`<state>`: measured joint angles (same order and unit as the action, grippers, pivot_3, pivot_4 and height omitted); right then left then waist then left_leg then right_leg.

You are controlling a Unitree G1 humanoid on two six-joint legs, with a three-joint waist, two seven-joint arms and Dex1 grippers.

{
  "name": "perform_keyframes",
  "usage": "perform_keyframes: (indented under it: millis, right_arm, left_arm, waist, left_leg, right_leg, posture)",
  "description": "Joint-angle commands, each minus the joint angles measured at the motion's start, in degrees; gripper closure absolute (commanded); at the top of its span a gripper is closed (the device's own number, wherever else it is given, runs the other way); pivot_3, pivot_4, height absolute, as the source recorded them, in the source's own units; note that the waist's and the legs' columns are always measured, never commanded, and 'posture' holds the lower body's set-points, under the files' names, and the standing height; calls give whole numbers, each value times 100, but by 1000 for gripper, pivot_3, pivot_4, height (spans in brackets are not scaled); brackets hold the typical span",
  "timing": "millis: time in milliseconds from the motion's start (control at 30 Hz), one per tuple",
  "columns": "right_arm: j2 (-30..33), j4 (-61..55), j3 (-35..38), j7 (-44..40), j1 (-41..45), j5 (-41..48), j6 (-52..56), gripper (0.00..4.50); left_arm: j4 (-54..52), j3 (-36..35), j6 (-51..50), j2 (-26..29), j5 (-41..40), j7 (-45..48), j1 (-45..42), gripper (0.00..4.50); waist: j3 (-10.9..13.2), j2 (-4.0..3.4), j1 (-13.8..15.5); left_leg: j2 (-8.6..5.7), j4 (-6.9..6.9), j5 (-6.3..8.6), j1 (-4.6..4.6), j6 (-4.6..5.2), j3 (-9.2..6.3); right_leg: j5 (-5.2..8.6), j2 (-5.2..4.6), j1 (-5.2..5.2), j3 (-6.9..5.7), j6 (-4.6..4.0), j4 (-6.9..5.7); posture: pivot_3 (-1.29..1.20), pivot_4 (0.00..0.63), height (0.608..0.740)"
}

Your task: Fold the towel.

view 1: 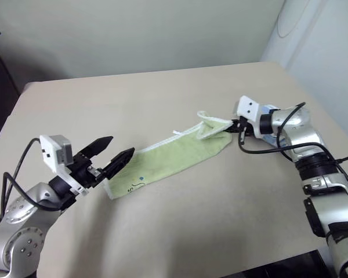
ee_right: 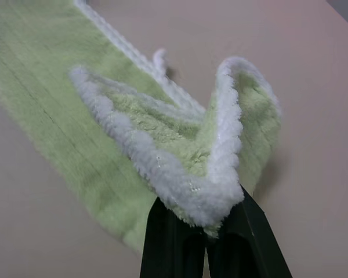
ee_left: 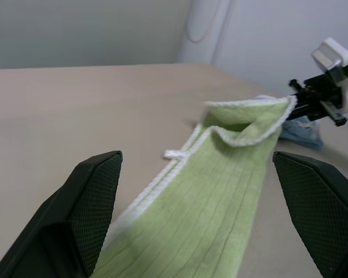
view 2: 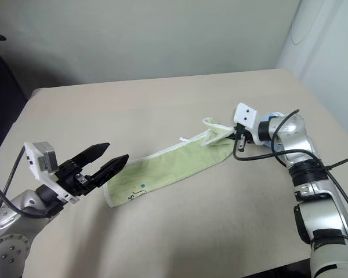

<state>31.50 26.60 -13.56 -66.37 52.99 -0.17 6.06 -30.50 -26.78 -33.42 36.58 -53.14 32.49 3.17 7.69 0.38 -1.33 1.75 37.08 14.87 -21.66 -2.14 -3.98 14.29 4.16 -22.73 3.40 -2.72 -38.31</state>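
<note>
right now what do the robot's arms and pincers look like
Both arms are silver-grey metal with black joint sections and loose black cables. The left pincer has two black tapered fingers with textured pads and a white camera block behind. The right pincer is black, also with a white block.

Beige table (view 1: 180,231); light blue cloth (ee_left: 301,128) near far right edge.

Fuzzy terry towel (view 1: 174,156), matt smooth table (view 1: 133,98)

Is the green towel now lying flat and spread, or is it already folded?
Folded lengthwise into a narrow strip: the towel lies long on the table, and the right gripper pinches its far end, lifted and curled.
</note>
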Motion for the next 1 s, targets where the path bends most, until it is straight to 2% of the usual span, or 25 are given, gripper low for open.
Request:
perform_keyframes:
  millis: [33,200,400,500,667,800,1000]
  right_arm:
    - [-348,-740,-482,91,-85,-284,-128,4479]
    - [-889,-1231,-1028,297,-416,-629,-14,4479]
    - [-871,-1114,-1106,327,-476,-786,-80,4479]
    - [-832,-1066,-1088,190,-450,-729,-10,3796]
    - [-737,-1435,-986,-302,-552,-321,285,1995]
    - [-631,-1773,-602,-460,-633,212,710,631]
    - [-158,-2005,220,-835,-693,1223,1267,631]
  left_arm:
    - [-15,52,115,29,63,78,-118,0]
    - [-128,95,151,-77,103,20,-54,0]
    - [-344,-40,227,-227,90,-81,296,0]
    - [-413,-32,258,-264,89,-115,386,0]
    - [-413,-5,254,-255,79,-156,351,0]
    - [-344,-40,224,-185,78,-125,333,0]
    - [-136,-416,238,-92,80,-18,665,0]
  waist:
    - [0,0,-12]
    - [0,0,9]
    - [-1,2,36]
    - [-1,2,32]
    - [-1,2,32]
    - [-1,2,33]
    - [-1,2,39]
  left_leg:
    - [0,-1,0,0,0,-1]
    - [0,5,1,-7,1,-4]
    - [0,10,3,-21,5,-5]
    - [0,10,3,-20,5,-5]
    - [0,9,2,-21,3,-5]
    - [0,10,1,-20,1,-4]
    - [0,11,0,-21,-1,-2]
  right_leg:
    - [0,0,0,0,0,1]
    - [0,0,1,-1,0,11]
    - [-11,-2,2,-3,14,27]
    - [-12,-2,1,-2,13,25]
    - [-12,-2,1,-3,13,26]
    - [-12,-2,1,-3,13,26]
    - [-12,-2,5,-2,13,30]
  posture:
    - [0,150,740]
    - [0,150,740]
    - [0,150,740]
    - [0,150,740]
    - [0,150,740]
    - [0,150,740]
    - [0,150,740]
